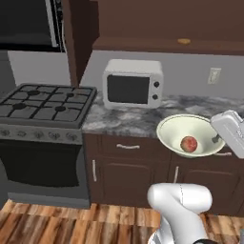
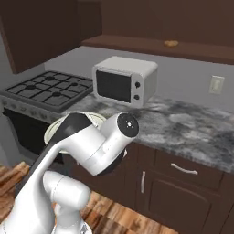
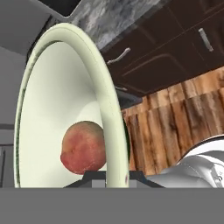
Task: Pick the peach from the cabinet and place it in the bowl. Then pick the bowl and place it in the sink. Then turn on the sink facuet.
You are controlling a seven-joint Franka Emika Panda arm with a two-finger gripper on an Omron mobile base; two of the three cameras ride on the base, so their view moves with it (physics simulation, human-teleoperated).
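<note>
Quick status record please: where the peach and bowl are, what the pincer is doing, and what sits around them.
peach: lying inside the bowl
bowl: lifted, tilted, out in front of the counter edge, over the lower cupboards
pincer: shut on the bowl's rim, seen in the hand view
microwave: white, on the marble counter, door closed
stove: left of the counter, burners bare
cabinet: shelf holds a small tan disc
task stage: peach step done; bowl not yet in the sink

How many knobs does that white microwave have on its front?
2, both on the right-hand panel of the microwave, one knob above the other, beside its dark door.
</note>
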